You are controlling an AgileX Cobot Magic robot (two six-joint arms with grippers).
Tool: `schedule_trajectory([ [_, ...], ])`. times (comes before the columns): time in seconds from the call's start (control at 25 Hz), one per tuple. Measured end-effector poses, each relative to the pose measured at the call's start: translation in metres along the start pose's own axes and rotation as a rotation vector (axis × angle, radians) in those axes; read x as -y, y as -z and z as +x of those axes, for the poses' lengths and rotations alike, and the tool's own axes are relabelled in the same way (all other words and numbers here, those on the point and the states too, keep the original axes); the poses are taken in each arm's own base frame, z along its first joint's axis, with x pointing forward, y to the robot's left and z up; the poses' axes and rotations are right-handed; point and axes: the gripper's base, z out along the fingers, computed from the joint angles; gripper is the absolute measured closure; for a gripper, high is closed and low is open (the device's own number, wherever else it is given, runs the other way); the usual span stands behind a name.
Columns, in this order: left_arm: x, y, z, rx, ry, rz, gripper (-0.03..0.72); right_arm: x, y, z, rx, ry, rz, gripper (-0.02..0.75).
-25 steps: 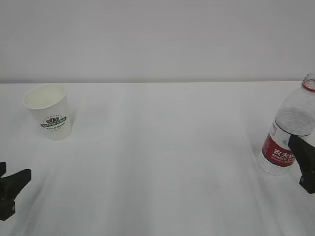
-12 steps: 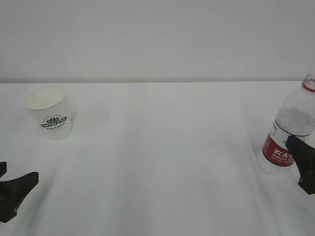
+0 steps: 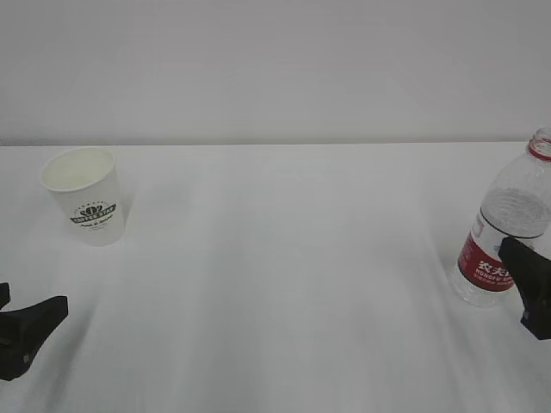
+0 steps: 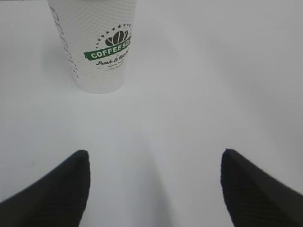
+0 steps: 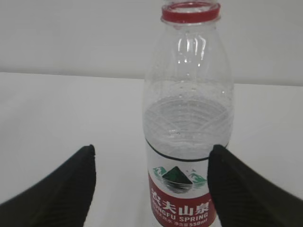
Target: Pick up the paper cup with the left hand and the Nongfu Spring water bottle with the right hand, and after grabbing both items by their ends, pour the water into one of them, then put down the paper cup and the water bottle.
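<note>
Small white tapered paper cup (image 3: 84, 197) with dark green logo, upright on the white desk (image 3: 284, 275), far left of the clear plastic Nongfu Spring water bottle (image 3: 506, 231) with red label and neck ring, uncapped, part-filled with water (image 5: 188, 127). Left hand (image 4: 154, 182) spread wide, near the cup, apart from it. Right hand (image 5: 151, 182) spread, bottle ahead of its fingers; not touched.

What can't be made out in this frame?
- Clear plastic red-labelled bottle: base cut off by the right wrist view's bottom edge.
- White paper cup: rim cut off by the left wrist view's top edge.
- Right gripper: mostly beyond the exterior view's right edge.
</note>
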Motion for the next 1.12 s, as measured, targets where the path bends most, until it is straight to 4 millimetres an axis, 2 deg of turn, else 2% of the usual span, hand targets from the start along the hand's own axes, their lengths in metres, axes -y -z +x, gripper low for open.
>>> schedule_trajectory([
  [0.24,-0.001,0.000,0.000,0.001,0.004,-0.007,0.057,0.000,0.000,0.001,-0.011,0.018,0.004,0.116],
  [0.44,-0.001,0.000,0.000,0.001,0.005,-0.009,0.069,0.002,-0.001,0.005,-0.038,0.028,0.026,0.113],
  [0.84,-0.001,0.000,0.000,0.002,0.007,-0.014,0.088,0.005,-0.009,0.033,-0.203,0.020,0.049,0.113],
  [1.12,-0.001,0.000,0.000,0.003,0.008,-0.016,0.095,0.006,-0.017,0.028,-0.177,0.022,0.049,0.113],
])
